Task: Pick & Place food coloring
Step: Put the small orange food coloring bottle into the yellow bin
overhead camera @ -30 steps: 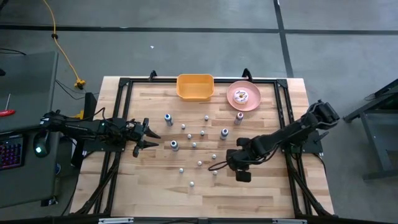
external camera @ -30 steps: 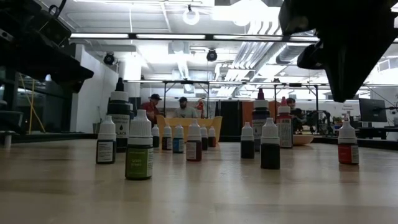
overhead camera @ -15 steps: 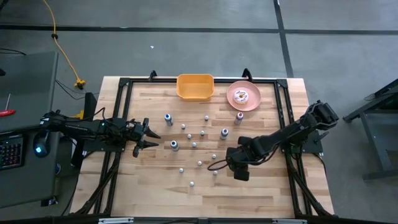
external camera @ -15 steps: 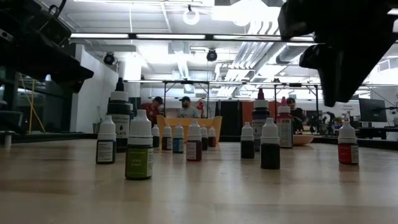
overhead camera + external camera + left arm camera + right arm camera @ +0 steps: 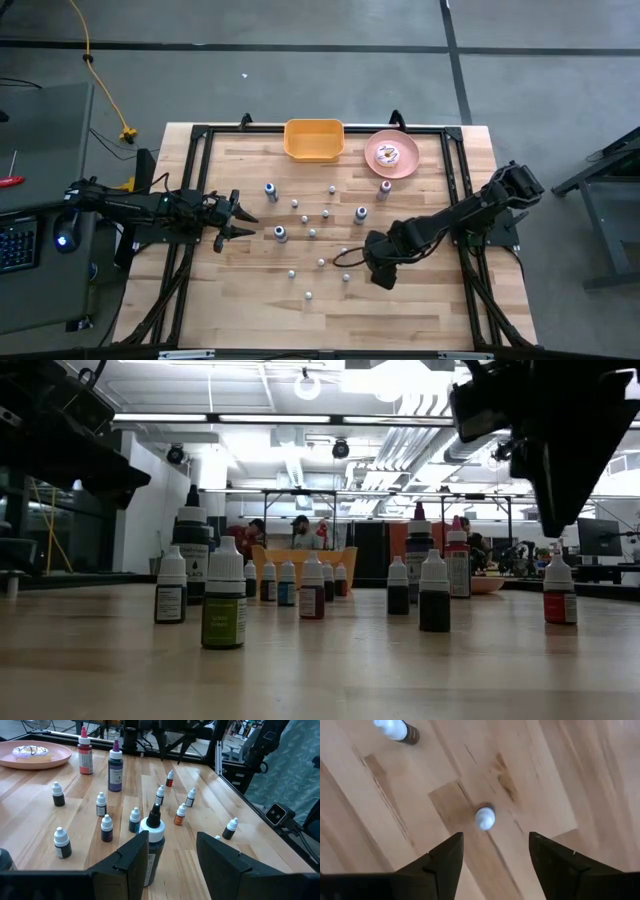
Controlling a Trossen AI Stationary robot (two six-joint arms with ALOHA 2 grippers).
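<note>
Several small food coloring bottles stand upright on the wooden table; a few larger ones with blue or reddish colour stand among them. My right gripper hangs open over the table's near right part and points down. A white-capped bottle stands on the table below it, between the lines of the two fingers and untouched. In the low view the gripper is above an orange-labelled bottle. My left gripper is open at the table's left, level. A large dark bottle stands just ahead of its fingers.
A yellow bin and a pink plate with a doughnut stand at the far edge. A black frame runs around the table. A second small bottle stands near the right gripper. People show in the room behind the table.
My right gripper has gone a little toward the table's left and far edge, closer to the small bottles there. Its fingers have opened. The bottles have not moved.
</note>
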